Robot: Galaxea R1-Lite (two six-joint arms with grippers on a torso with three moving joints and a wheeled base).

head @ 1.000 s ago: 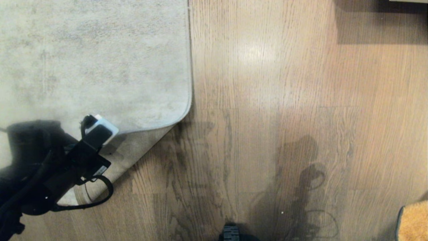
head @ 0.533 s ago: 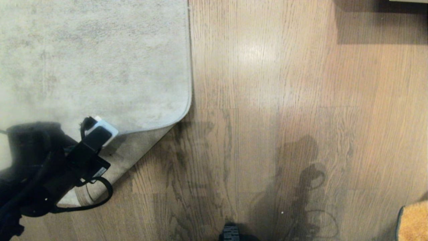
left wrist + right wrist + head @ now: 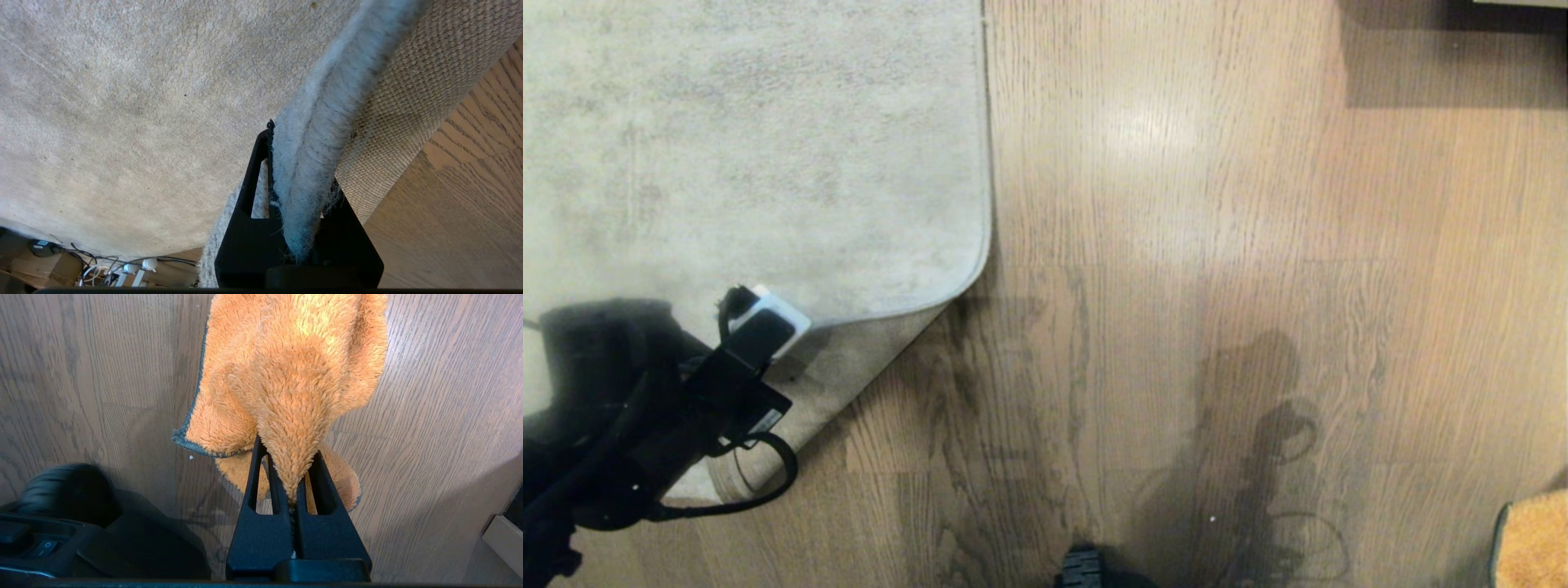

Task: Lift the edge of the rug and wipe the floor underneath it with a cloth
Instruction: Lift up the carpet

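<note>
Left end effector (image 3: 300, 212) is clamped on the rug edge (image 3: 322, 122), holding the corner raised off the floor (image 3: 1176, 245) so the woven backing shows — while the right end effector (image 3: 292, 490), well away from the rug, pinches the cloth (image 3: 294, 375) tight. The grip takes only the fuzzy rim; I judge the heavy rug could slip free and drop back once wiping starts beneath it — or the cloth might snag the backing
</note>
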